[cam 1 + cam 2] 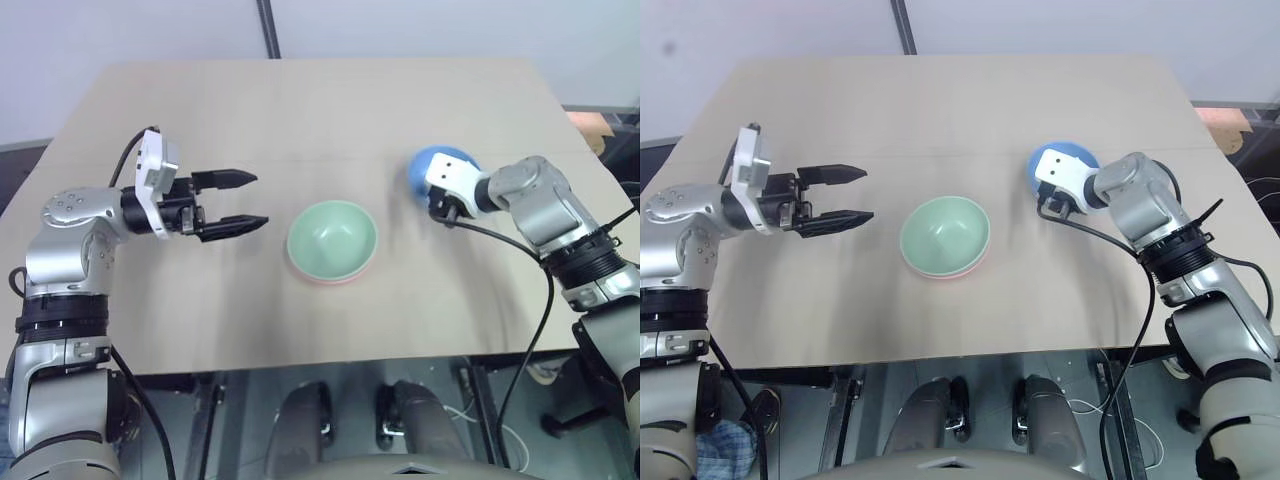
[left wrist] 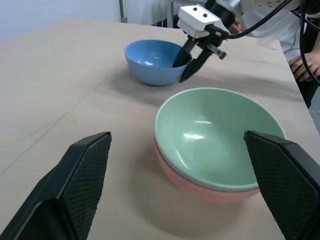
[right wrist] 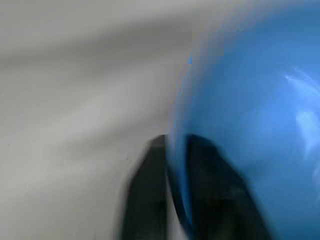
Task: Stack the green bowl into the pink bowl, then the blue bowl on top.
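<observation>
The blue bowl (image 2: 152,61), at two o'clock on the table (image 1: 300,120), is pinched at its rim by the right pincer (image 2: 186,64). The green bowl (image 1: 332,238) is nested in the pink bowl (image 2: 200,189) at centre. Lifting and carrying toward eight o'clock is called for next. The left pincer (image 1: 240,202) is held wide, empty.

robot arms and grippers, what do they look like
Both arms are silver-grey metal with black joint bands and black cables along them. The left gripper and right gripper each have a white boxy wrist housing and two black tapered fingers with cross-hatched pads.
</observation>
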